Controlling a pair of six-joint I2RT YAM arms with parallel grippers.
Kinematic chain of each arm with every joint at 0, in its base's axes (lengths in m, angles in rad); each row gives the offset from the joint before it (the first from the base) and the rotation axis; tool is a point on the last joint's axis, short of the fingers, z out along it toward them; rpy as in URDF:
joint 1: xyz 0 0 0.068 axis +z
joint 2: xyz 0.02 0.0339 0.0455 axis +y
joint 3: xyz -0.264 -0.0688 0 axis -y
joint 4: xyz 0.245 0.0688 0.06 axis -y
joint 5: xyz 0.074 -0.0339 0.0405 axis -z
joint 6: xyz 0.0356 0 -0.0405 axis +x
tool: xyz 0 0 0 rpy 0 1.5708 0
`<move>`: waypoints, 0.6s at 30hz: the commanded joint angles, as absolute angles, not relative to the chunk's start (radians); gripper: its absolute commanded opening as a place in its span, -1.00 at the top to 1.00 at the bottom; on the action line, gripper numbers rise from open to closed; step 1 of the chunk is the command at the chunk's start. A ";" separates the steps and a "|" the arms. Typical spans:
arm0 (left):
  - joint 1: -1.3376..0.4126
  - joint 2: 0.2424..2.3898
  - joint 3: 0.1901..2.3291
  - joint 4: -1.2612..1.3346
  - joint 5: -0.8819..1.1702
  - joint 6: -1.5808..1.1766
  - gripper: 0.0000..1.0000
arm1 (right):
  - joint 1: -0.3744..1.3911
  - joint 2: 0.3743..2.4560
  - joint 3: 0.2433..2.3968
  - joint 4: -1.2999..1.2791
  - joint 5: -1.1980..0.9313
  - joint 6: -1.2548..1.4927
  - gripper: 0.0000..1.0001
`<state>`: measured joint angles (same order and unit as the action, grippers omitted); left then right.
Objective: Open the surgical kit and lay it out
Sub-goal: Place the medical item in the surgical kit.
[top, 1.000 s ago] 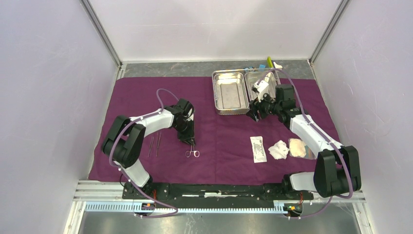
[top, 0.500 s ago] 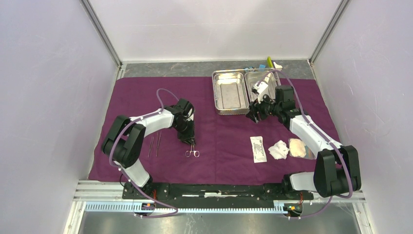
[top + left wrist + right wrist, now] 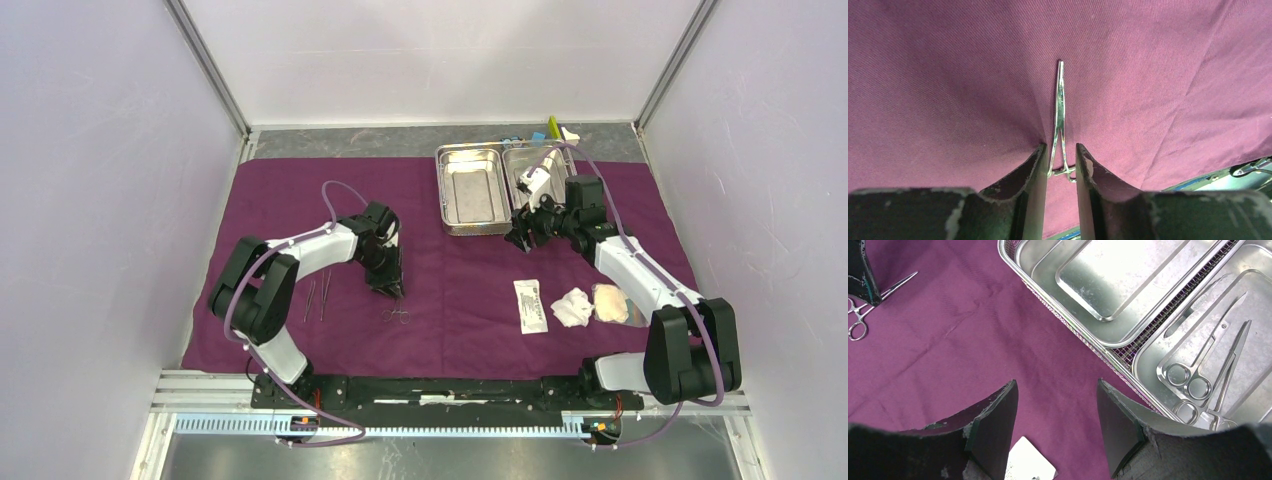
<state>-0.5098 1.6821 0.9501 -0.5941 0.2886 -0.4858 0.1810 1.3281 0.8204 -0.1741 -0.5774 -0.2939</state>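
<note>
Right now, your plum cloth point(image 3: 300, 200) is lying spread across the overhead frame, with the steel tray point(image 3: 439, 190) sitting at its upper right. Your right fingers point(image 3: 998, 420) are hovering spread wide and empty beside that tray. Your left fingers point(image 3: 1030, 185) are standing slightly parted around the forceps point(image 3: 1060, 105), which are lying flat on the cloth left of center. The white packet point(image 3: 531, 305) and gauze point(image 3: 573, 307) are lying lower right.

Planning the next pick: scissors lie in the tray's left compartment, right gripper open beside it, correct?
No: the scissors lie in the right compartment of the tray, per the right wrist view. The right gripper is open beside it.
</note>
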 commanded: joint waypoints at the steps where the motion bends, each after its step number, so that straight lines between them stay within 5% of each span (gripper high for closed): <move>1: -0.505 1.672 0.979 -0.586 0.258 -0.500 0.30 | 0.176 1.330 0.823 -0.156 -0.592 -0.316 -0.30; 18: -0.484 1.538 1.057 -0.621 0.220 -0.457 -0.26 | 0.173 1.340 0.946 -0.141 -0.347 -0.316 -0.32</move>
